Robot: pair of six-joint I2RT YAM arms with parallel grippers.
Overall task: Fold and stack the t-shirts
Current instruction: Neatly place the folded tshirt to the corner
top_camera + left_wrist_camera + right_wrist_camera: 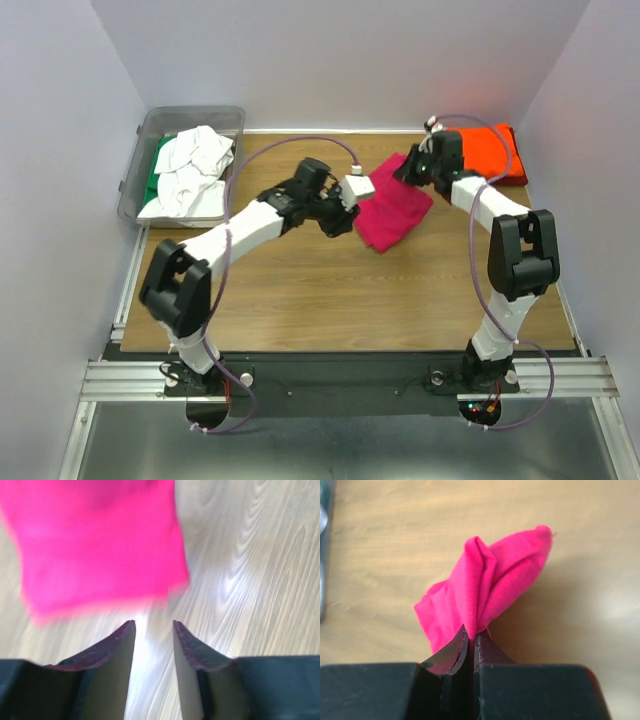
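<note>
A folded magenta-pink t-shirt (395, 215) hangs from my right gripper over the wooden table right of centre. My right gripper (408, 170) is shut on the shirt's far corner, and in the right wrist view the cloth (490, 580) bunches up out of the closed jaws (472, 632). My left gripper (352, 212) sits at the shirt's left edge. In the left wrist view it (154, 625) is open with only bare table between its fingers, and the pink cloth (100, 545) lies blurred just beyond the tips. A folded orange-red t-shirt (490, 150) rests at the back right corner.
A clear grey plastic bin (133, 190) stands at the back left, holding crumpled white t-shirts (195, 165) and a green one (158, 165). White walls close in the table on three sides.
</note>
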